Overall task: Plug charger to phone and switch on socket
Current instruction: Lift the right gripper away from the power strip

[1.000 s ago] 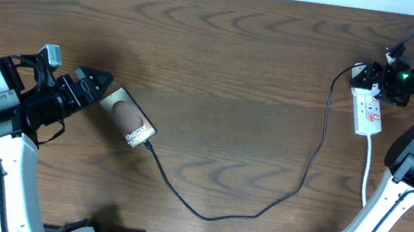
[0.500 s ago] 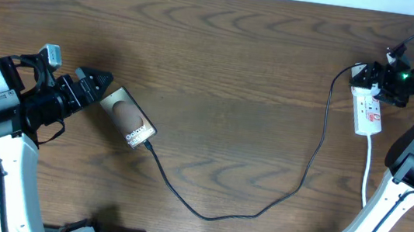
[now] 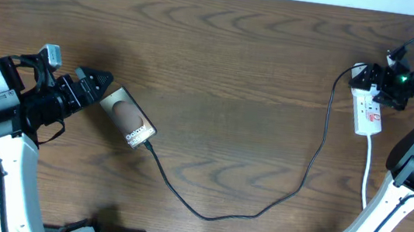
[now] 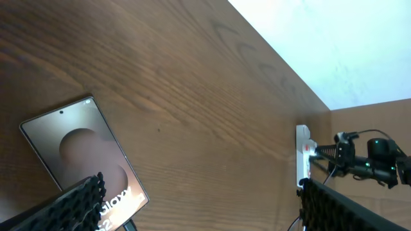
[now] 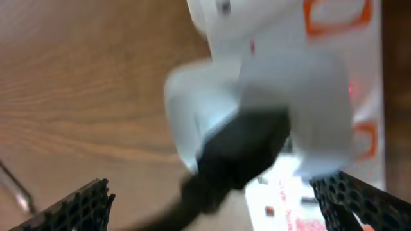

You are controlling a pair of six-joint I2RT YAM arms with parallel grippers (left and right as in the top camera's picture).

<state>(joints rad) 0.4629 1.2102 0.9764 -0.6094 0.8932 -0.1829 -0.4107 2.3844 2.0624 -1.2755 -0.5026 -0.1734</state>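
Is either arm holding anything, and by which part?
Nothing is held. The left gripper, jaws open, sits at one end of the glossy bronze phone; the right gripper, jaws open, over the white power strip.

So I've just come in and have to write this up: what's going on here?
Two robot arms work at a table. The left fingers stand open at one end of the phone, holding nothing. The charger reaches the phone's other end and looks plugged in. The right fingers, also open, hover at the socket, by the charger's white plug. Whether the switch is on cannot be told.
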